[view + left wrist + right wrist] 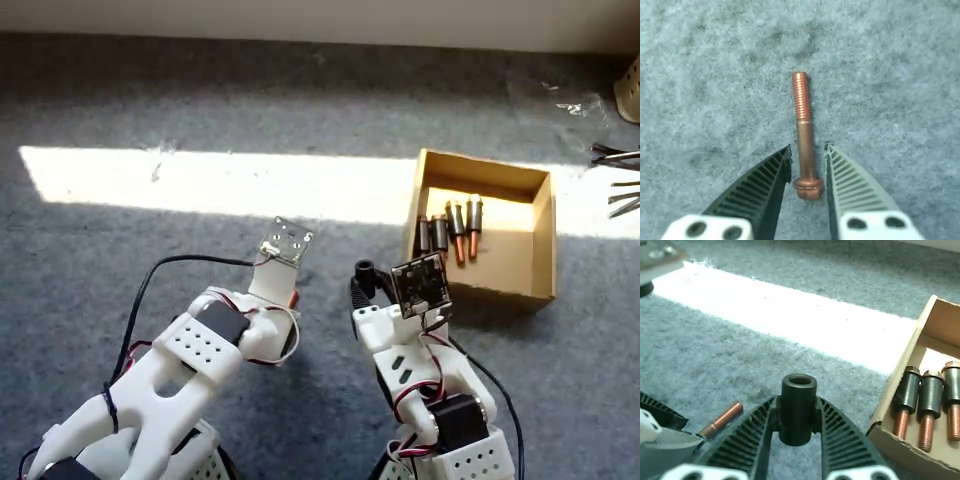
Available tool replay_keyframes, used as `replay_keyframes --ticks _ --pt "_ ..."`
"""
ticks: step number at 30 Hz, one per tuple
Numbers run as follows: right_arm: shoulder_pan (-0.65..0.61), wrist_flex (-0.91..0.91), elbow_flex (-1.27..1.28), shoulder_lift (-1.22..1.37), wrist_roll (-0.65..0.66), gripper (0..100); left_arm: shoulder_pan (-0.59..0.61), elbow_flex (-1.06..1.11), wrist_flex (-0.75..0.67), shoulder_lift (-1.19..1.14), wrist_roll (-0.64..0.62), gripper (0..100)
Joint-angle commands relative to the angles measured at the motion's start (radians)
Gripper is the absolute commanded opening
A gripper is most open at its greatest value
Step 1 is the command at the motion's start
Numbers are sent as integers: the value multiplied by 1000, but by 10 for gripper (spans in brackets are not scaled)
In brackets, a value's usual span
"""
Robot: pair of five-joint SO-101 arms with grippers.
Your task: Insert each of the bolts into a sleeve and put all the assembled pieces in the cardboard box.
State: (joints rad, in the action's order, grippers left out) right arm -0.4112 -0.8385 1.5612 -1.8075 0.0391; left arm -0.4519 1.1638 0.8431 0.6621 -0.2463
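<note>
1. Grey carpet [100,100] covers the whole work surface, and a bright strip of sunlight crosses it farther out.
2. Nearest the arms, the left gripper [808,148] straddles one copper bolt [804,125] lying flat on the carpet. Its jaws stand slightly apart on either side of the shank, just above the flanged head, and are not yet pinched on it.
3. Just beside it, the right gripper [796,401] is clamped on one black sleeve [799,390], held upright with the bore facing up.
4. The bolt looks stiff, light and smooth, so it is likely to roll or slip. The plain shank next to the head seems the best place to grip, as that leaves the threaded end free to enter the bore. The sleeve looks rigid and a little heavier, and its mid-body grip seems secure.
5. Farther off, the cardboard box [545,240] sits partly in the sunlight.
6. Four assembled pieces [457,228] lie side by side in the box, against its left wall.
7. The count is one loose bolt, one sleeve in the gripper, four finished pieces and one box.
</note>
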Motion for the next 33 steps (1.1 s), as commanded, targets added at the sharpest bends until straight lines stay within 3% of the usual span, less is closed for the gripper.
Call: replay_keyframes --ticks 1,9,15,33 --pt "10 -5 -12 -19 5 26 70 -2 -12 -2 -23 108" --pt "10 -5 -12 -19 5 26 77 15 -14 -4 -25 108" --pt "10 -5 -12 -19 5 26 8 51 -15 -4 -25 108" --pt "10 -5 -12 -19 5 26 -50 111 -103 -4 -26 108"
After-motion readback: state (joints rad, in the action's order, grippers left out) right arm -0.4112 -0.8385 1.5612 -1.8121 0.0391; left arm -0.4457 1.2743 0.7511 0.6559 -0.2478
